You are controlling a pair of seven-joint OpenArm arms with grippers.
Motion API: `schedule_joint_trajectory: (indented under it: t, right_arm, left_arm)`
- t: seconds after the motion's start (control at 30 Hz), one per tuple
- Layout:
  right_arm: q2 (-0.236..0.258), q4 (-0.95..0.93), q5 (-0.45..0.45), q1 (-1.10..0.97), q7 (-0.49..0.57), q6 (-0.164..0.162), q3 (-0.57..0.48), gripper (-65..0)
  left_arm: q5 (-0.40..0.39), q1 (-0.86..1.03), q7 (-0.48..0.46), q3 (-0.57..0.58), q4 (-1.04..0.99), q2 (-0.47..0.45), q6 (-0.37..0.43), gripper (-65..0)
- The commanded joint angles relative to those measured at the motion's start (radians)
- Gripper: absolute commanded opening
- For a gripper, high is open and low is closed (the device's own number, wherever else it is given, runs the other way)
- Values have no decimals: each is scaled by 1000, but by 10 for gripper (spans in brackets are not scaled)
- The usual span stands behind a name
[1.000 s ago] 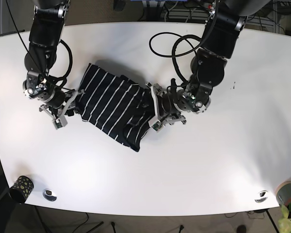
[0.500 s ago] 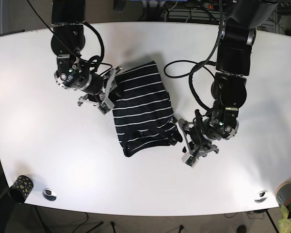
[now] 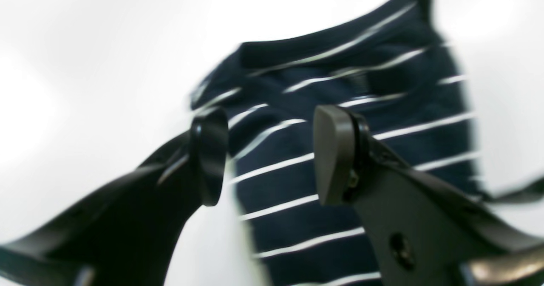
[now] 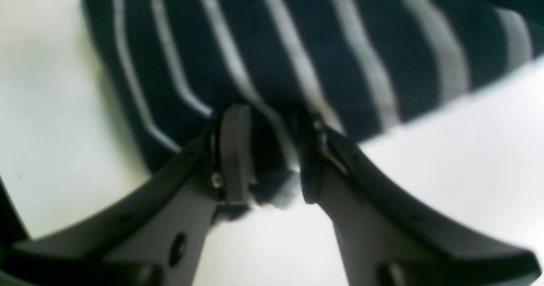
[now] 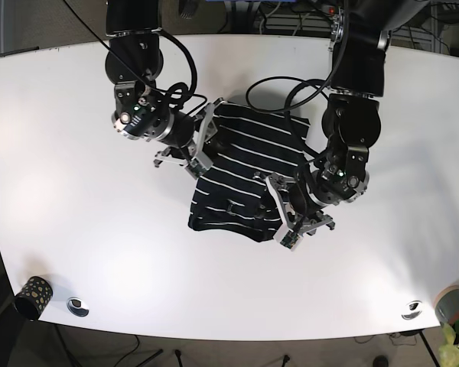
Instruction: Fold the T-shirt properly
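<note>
Your T-shirt (image 5: 245, 172) lies mid-table (image 5: 382, 290), between both pincers. The right pincer (image 4: 265, 150) clenches its edge; the left pincer (image 3: 267, 158) is released, just above the cloth.

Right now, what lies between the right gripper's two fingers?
In the right wrist view, an edge of the navy white-striped T-shirt sits between the right gripper fingers, which are close together on the fabric.

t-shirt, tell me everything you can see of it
The T-shirt is dark navy with thin white stripes, soft knit, partly folded into a rumpled block mid-table. The right claw pinches its edge. The left claw hangs open over its other side, apparently gripping nothing.
</note>
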Motion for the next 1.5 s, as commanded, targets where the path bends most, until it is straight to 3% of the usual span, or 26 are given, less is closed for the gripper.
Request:
schedule_joint_trajectory:
  t: [0.0,0.1,0.27,0.4,0.5,0.63,0.77,0.97,1.13,1.3,1.47]
  right_arm:
    - [6,56,16,19,23,5,60,-476]
    - [21,69,16,19,21,5,109,-476]
    - [75,63,16,20,21,5,131,-476]
    - [76,62,16,17,21,5,164,-476]
    - [73,59,16,17,21,5,184,-476]
    - [73,48,18,17,21,5,207,-476]
    - [72,49,18,17,21,5,224,-476]
    - [76,54,18,17,21,5,227,-476]
    - [78,56,18,20,21,5,227,-476]
    - [78,65,16,20,21,5,227,-476]
    - [78,82,16,17,21,5,227,-476]
  left_arm:
    - [-19,1,-25,2,45,29,0,-350]
    - [-19,37,-25,2,62,61,56,-311]
    - [-19,77,-42,107,55,75,263,-174]
    - [-16,104,-104,193,51,66,346,-172]
    - [39,123,-142,210,16,69,378,-168]
    - [105,142,-203,219,-84,70,384,-172]
    - [109,167,-296,216,-199,60,385,-172]
    - [101,169,-311,210,-302,1,382,-172]
    - [85,172,-311,82,-310,-65,338,-172]
    - [69,167,-309,-42,-351,-189,230,-172]
    - [69,161,-309,-128,-399,-321,188,-172]
